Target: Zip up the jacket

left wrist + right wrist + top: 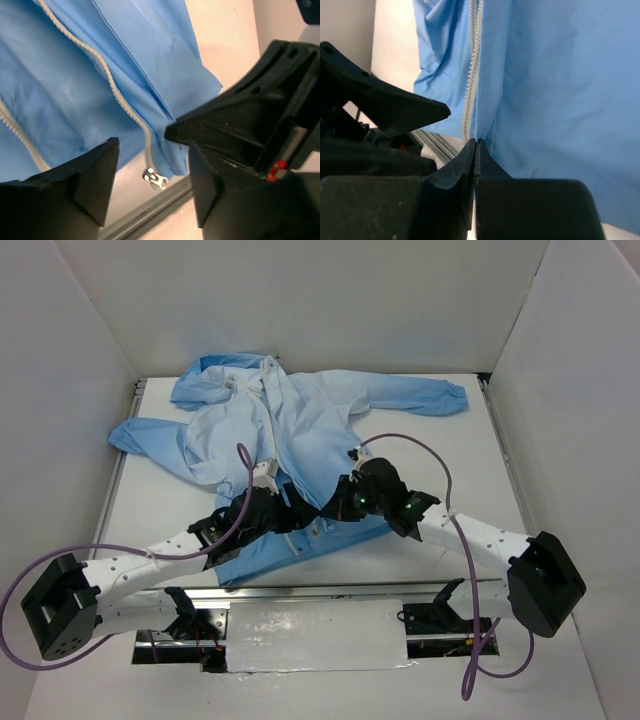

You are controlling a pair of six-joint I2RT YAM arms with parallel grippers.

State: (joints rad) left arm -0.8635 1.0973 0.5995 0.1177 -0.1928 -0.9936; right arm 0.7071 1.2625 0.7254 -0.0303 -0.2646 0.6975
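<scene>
The light-blue jacket (310, 415) lies spread on the table, hood at the far left and hem toward me. Its white zipper (271, 435) runs down the front and is open at the hem. My left gripper (270, 508) is open over the hem. In the left wrist view (152, 148) the metal zipper pull (156, 179) hangs at the bottom of the tape between the fingers (97, 175), untouched. My right gripper (338, 506) is shut on the jacket's hem edge (476, 142) just right of the zipper teeth (470, 85).
White walls enclose the table on three sides. A metal rail (300, 591) runs along the near table edge and also shows in the left wrist view (145, 212). Purple cables (420, 445) loop above both arms. The two grippers sit close together.
</scene>
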